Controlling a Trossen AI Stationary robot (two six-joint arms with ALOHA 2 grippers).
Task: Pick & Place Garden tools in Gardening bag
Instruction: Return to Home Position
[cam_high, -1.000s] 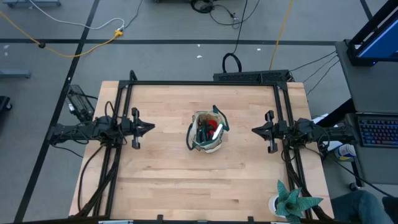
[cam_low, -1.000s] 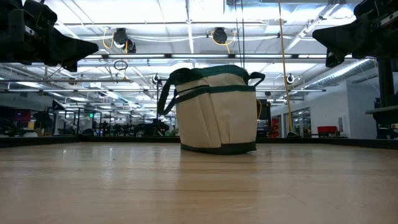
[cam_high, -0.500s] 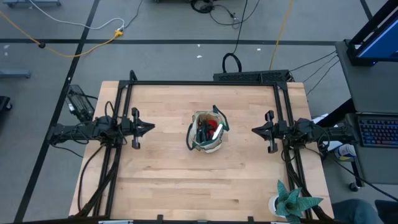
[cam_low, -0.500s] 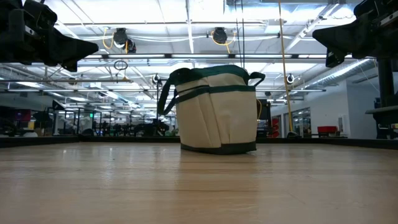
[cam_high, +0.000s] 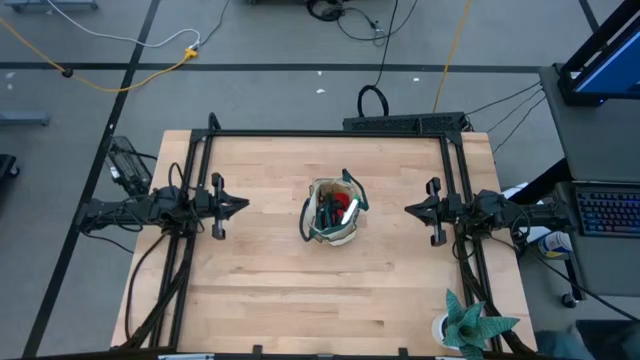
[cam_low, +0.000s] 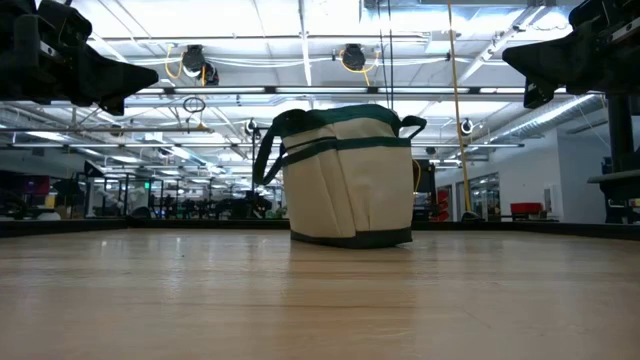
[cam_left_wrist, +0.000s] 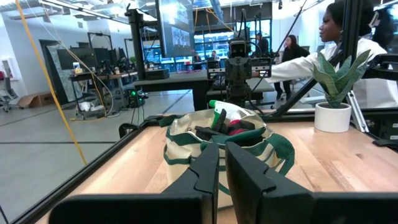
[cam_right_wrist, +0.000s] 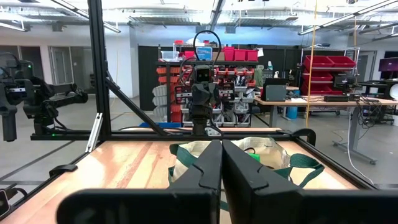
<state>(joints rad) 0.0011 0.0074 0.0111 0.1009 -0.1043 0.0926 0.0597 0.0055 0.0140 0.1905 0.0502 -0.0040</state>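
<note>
Round tan green-trim canvas bag (cam_low: 350, 185) btwn L pincer (cam_high: 242, 205), R pincer (cam_high: 409, 210)

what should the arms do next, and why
Probably hold: the left gripper and right gripper hang shut on opposite sides, the round tan canvas bag with green trim stands between them with tools inside, and no tool shows outside it.

Wooden table (cam_high: 270, 290) with a gardening bag (cam_high: 333, 212) upright at its centre
A potted plant (cam_high: 470, 322) stands at a right-hand corner, well apart from the bag
</note>
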